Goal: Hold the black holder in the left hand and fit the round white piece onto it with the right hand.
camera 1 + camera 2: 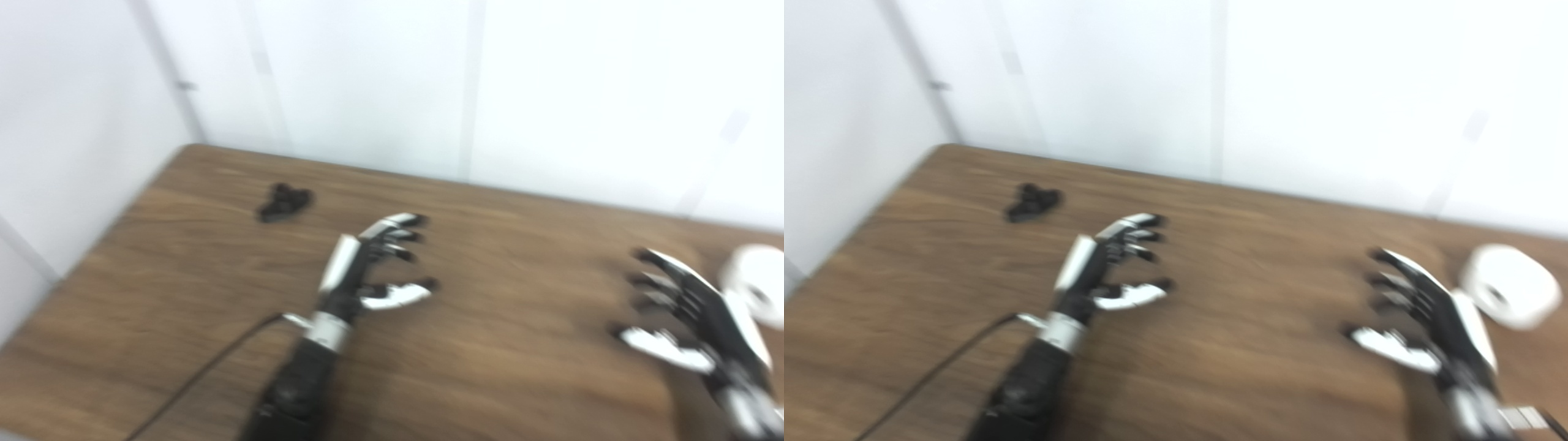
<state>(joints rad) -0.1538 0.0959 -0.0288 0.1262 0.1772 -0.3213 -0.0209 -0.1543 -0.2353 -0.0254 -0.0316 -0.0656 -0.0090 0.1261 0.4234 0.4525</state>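
Far left on the wooden worktop [184, 306]: the black holder [283, 203], small, lumpy in outline, lying near the back edge. Probably light and stiff plastic; blurred, so the exact shape not clear. Best taken around its thicker body, leaving the mounting end free.

Toward the middle: the left hand [373, 263], empty, fingers [398, 236] spread and slightly curled, near the holder but clearly apart from it.

Further right: the right hand [1421, 318], also empty, fingers apart, just beside the round white piece [1510, 285]. Looks like a wide roll with a central hole, likely light, perhaps soft and easy to dent; best pinched across the outer wall, hole kept free.
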